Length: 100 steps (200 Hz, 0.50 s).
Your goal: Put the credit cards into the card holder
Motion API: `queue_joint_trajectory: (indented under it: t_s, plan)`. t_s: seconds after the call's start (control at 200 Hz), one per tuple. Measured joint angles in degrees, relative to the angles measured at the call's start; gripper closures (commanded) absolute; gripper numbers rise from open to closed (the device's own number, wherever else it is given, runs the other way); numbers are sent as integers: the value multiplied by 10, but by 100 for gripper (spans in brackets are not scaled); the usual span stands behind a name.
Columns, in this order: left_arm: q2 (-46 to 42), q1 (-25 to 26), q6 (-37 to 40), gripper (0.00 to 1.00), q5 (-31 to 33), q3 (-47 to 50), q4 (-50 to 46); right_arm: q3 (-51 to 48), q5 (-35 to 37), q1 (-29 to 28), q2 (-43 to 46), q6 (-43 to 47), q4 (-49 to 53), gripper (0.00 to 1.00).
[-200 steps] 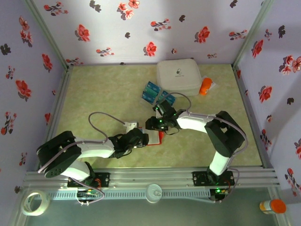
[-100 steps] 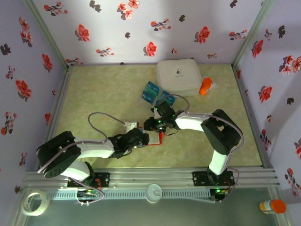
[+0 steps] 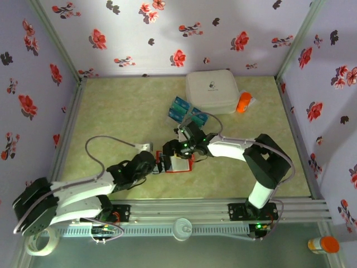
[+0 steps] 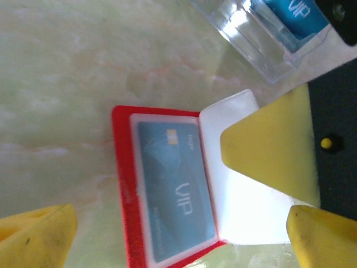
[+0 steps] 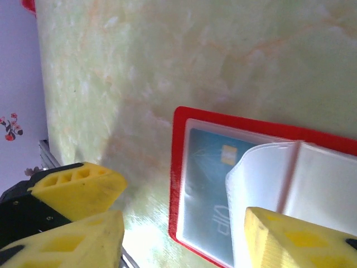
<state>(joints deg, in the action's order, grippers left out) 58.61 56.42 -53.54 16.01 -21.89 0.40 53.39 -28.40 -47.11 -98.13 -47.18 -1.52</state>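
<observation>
Red card holder point(image 4: 120, 184) holds blue card point(image 4: 175, 190); left hand point(image 4: 181, 231), right hand point(image 5: 184, 223) close together.

Table contents, counted by kind

One red card holder point(image 4: 121, 195) with one credit card point(image 4: 175, 192) inside; two clusters of blue credit cards point(image 3: 179, 109), number in each unclear; one clear stand point(image 4: 256, 44); one white case point(image 3: 212, 89); one orange bottle point(image 3: 243, 103); one orange-capped bottle point(image 3: 323, 244); one tape roll point(image 3: 56, 240).

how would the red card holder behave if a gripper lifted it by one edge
Probably floppy: the card holder lies open and its clear pocket leaves curl up off it. Likely light, since it looks thin and flat. It may slide rather than tip if pushed, as the table looks smooth and glossy.
</observation>
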Motion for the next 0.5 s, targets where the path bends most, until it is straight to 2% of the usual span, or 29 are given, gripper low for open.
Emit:
queue_joint_trajectory:
  t_s: [0.265, 0.5]
  plan:
    - [-145, -56, -19, 1, 14, 43, -89, 10, 3, -23, -43, -26, -32, 39]
    - [-160, -63, -23, 1, 15, 61, -124, 10, 0, -25, -76, -54, -71, 39]
